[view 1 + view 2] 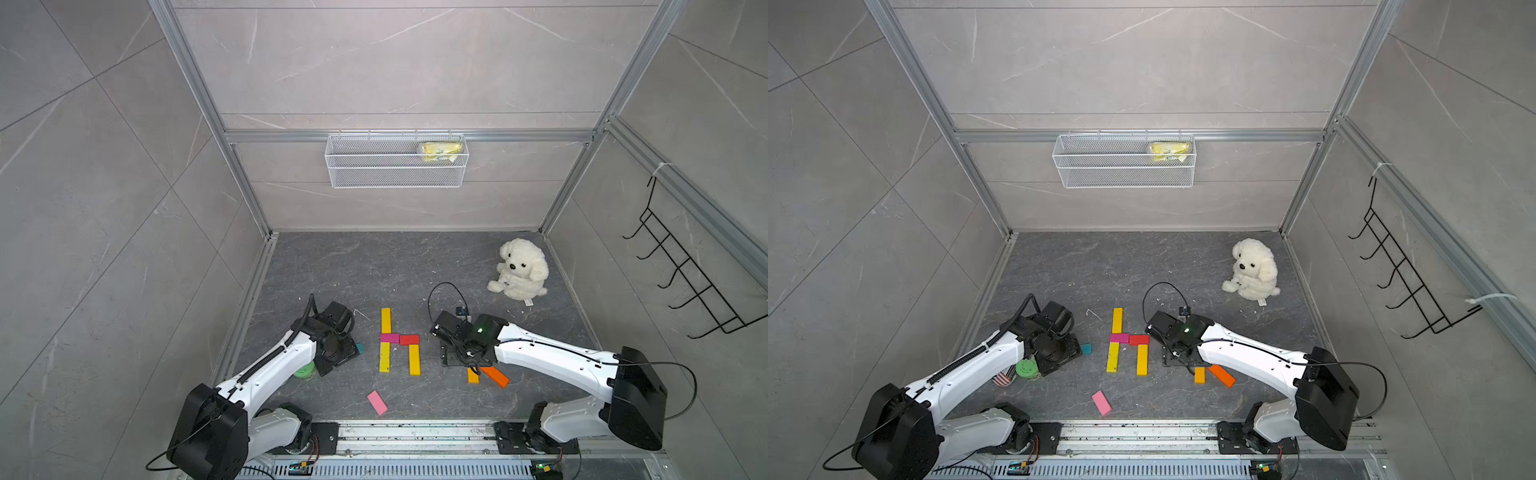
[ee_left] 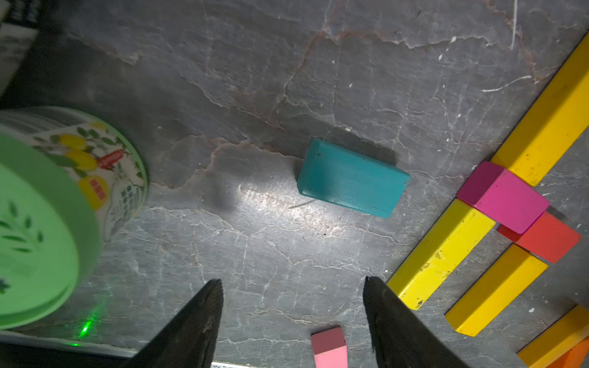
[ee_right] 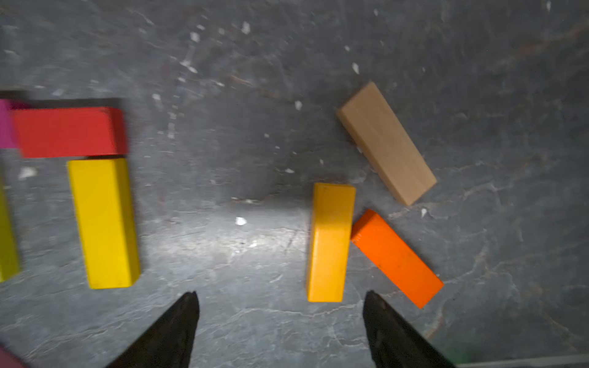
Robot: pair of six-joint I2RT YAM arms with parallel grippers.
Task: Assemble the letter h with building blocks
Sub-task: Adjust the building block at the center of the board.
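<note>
Nearest you, low in the middle of both top views, the short pink wooden block [image 1: 377,402] lies alone and askew on the dark stone-patterned floor [image 1: 415,270]. Just beyond it is the letter. A long yellow bar [image 1: 385,357] and a long amber bar [image 1: 414,360] lie side by side. A short magenta block [image 1: 389,338] and a short red block [image 1: 409,339] lie end to end across their far ends. A second amber bar [image 1: 386,320] runs on upward from the magenta one.

At left, the left gripper [image 2: 292,278] has its fingers spread wide and grips nothing. Only its wrist view gives you the short teal block [image 2: 352,178] whole; from above just a sliver peeks past the arm. That arm also half covers the round green-lidded can [image 1: 1027,368].

At right, the right gripper [image 3: 281,292] is equally wide open and empty. Its wrist view alone shows the tan wooden bar [image 3: 385,143], which is hidden under the arm from above. Just beside it are a golden-yellow bar [image 3: 330,242] and an orange bar [image 3: 396,258], both cut off by the arm in the top views. That wrist view blurs towards its left edge.

Farther back sits the white plush dog [image 1: 519,269]. On the rear wall, the white wire basket [image 1: 397,178] holds a yellow packet [image 1: 440,151] too small to read.
</note>
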